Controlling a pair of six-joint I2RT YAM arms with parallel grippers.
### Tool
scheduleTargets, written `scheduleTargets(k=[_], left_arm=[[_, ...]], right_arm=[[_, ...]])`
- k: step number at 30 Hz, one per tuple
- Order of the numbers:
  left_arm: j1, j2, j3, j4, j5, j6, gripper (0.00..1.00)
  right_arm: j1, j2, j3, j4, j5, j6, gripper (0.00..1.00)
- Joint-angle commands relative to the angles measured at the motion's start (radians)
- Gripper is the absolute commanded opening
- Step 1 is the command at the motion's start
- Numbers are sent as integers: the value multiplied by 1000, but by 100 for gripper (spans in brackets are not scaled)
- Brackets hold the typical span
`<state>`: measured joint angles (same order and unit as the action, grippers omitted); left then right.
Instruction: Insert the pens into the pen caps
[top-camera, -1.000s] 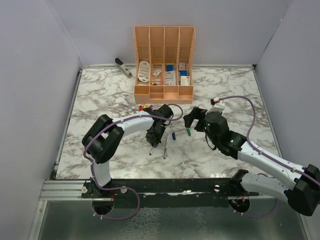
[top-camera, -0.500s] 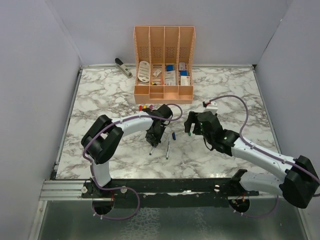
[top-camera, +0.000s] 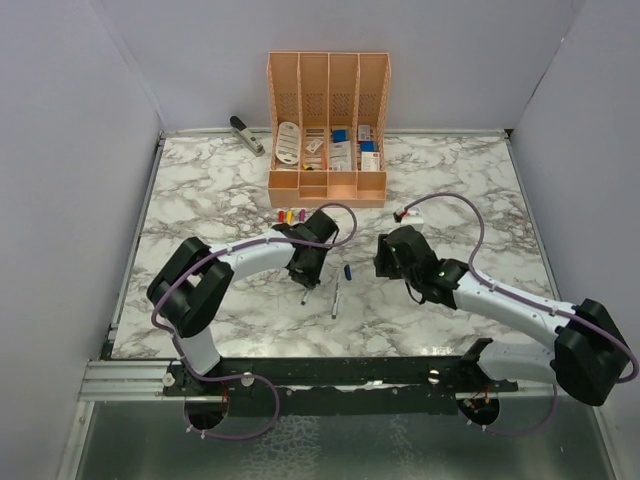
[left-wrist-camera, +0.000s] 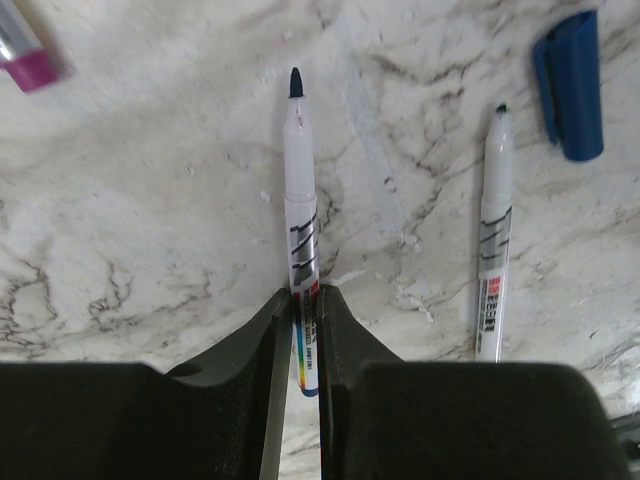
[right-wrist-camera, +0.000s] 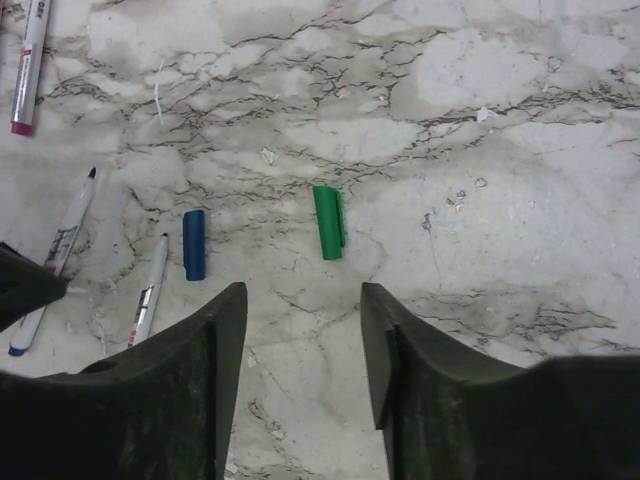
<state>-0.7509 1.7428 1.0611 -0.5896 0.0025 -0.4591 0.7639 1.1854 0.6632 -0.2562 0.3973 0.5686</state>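
Note:
My left gripper (left-wrist-camera: 305, 305) is shut on the rear end of a blue-tipped pen (left-wrist-camera: 298, 190), which points away over the marble; whether it is lifted cannot be told. This pen also shows in the top view (top-camera: 304, 295) below the gripper (top-camera: 306, 278). A second uncapped pen (left-wrist-camera: 492, 250) lies to its right, with the blue cap (left-wrist-camera: 570, 85) beyond it. My right gripper (right-wrist-camera: 303, 300) is open and empty well above the table. The green cap (right-wrist-camera: 328, 222) lies ahead of its fingertips, and the blue cap (right-wrist-camera: 194, 244) lies to the left.
Three capped pens, yellow, red and magenta (top-camera: 291, 215), lie in front of the orange desk organiser (top-camera: 327, 185). The magenta one shows in the right wrist view (right-wrist-camera: 28, 65). A grey stapler (top-camera: 246, 134) sits at the back left. Grey walls enclose the table.
My right gripper has come down over the spot of the green cap. My left gripper has shifted slightly, still shut on the pen.

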Motion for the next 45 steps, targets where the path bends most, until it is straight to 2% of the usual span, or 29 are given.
scheduleTargets(k=[1, 3, 6, 13, 18, 27, 45], left_arm=[[27, -3, -36, 138, -125, 12, 0], [35, -39, -29, 129, -142, 14, 0], [43, -120, -23, 118, -167, 10, 0], [74, -254, -33, 114, -217, -6, 0], [116, -312, -52, 115, -202, -7, 0], [155, -339, -73, 116, -187, -14, 0], [162, -338, -71, 119, -174, -13, 0]], right_arm=[[-2, 49, 6, 82, -92, -53, 42], [-2, 77, 12, 108, -126, -79, 39], [-2, 130, 33, 123, -174, -107, 39], [-2, 236, 80, 156, -253, -128, 42], [0, 289, 117, 168, -290, -153, 47], [11, 368, 161, 144, -331, -182, 48], [29, 493, 197, 109, -334, -180, 46]])
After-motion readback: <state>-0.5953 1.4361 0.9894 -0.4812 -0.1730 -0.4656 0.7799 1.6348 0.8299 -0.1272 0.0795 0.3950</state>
